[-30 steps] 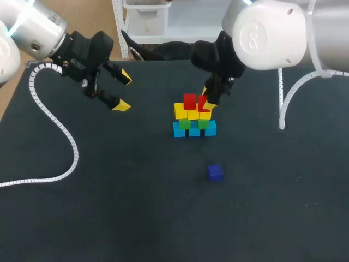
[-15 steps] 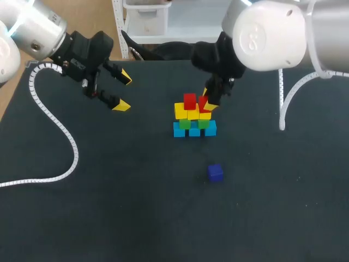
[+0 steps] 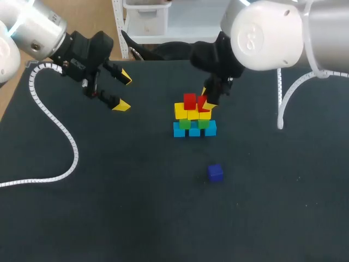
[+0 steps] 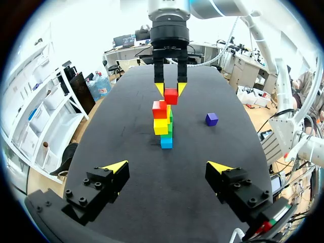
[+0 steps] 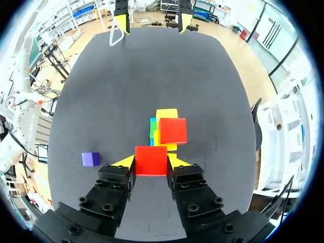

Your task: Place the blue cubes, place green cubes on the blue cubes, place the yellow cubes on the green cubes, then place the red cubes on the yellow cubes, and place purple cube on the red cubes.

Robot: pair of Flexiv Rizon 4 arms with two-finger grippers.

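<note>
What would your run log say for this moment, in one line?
right tool: shut on red cube at stack top | left tool: open, empty | purple cube: loose on table

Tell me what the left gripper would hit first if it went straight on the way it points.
Likely the cube stack, dead ahead between its open jaws; depth is unclear, so it could touch the table first.

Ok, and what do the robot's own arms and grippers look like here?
The left arm and right arm are rounded silver-white tubes with bulbous white joint caps. Each trails a white spiral-wrapped cable. The left gripper and right gripper are black and blocky with visible screw heads, each with two fingers ending in bright yellow wedge tips.
</note>
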